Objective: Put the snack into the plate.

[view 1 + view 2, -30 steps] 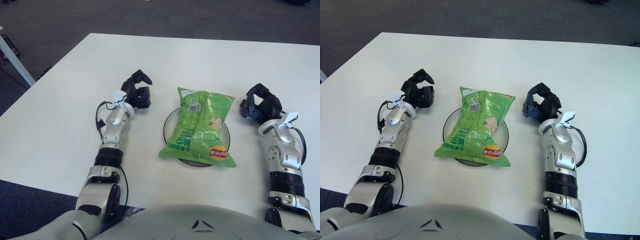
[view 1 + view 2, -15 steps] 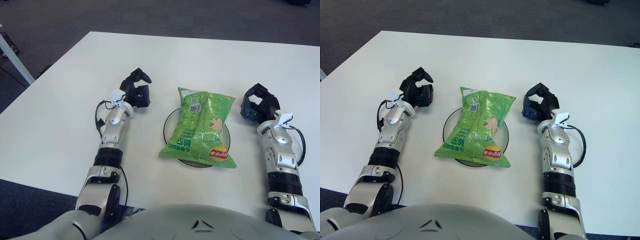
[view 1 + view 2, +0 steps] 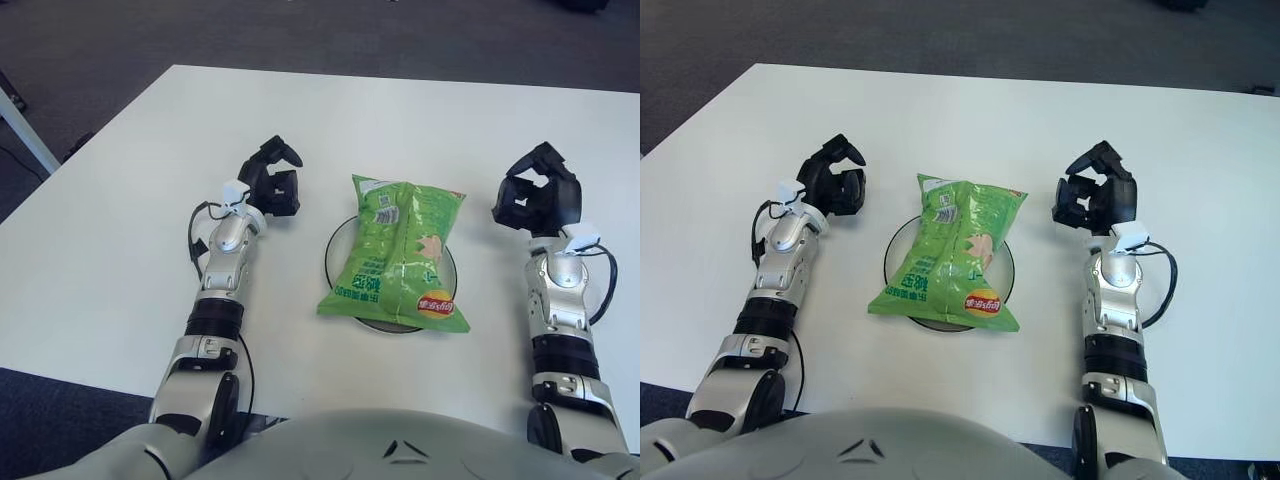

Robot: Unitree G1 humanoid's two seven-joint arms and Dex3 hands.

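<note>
Green snack bag (image 3: pixel 398 252) overhanging plate (image 3: pixel 337 243) edges

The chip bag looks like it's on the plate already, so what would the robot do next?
Probably just rest both hands. The green snack bag already lies across the plate, and the left hand and right hand are off to its sides, holding nothing.

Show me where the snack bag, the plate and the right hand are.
snack bag (image 3: pixel 395 255), left eye view, middle of the green bag.
plate (image 3: pixel 332 258), left eye view, left rim.
right hand (image 3: pixel 535 195), left eye view, palm.
</note>
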